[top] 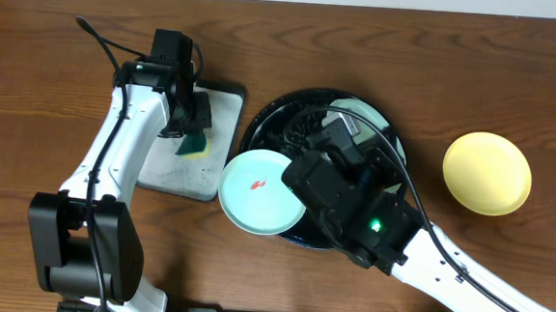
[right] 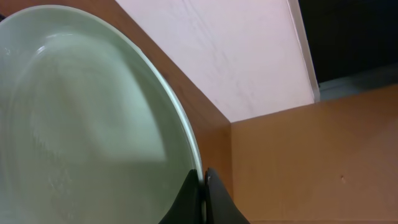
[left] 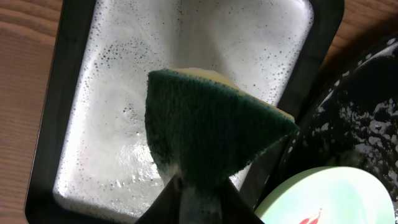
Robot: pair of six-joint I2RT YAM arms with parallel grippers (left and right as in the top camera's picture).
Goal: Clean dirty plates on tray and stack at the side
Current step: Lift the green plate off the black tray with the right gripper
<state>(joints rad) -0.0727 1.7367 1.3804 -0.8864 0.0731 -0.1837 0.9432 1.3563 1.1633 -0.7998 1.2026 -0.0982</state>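
Now, left gripper (left: 198, 190): nearly closed, pinching the lower end of the sponge (left: 211, 124); poised over the rectangular tray (top: 175, 174).
Sponge: dark green scouring face toward the wrist camera, yellow layer showing along its top edge; wet foam where the fingers meet it.
Rectangular tray: black rim, grey floor coated with a bubbly white film; just left of the black tray (top: 260, 126), on the table (top: 60, 75).
Right gripper (right: 204, 186): fully closed on the thin rim of the second mint plate, one finger on each face.
Smeared mint plate: small red mark near its middle; over the front-left rim of the black tray, jutting out past it; raised or resting, cannot tell.
Second mint plate (top: 363, 113): held up over the far part of the black tray, largely hidden under the right arm.
Yellow plate (top: 487, 173): alone on the table, well right of the black tray.
Black tray: glossy, speckled with droplets.
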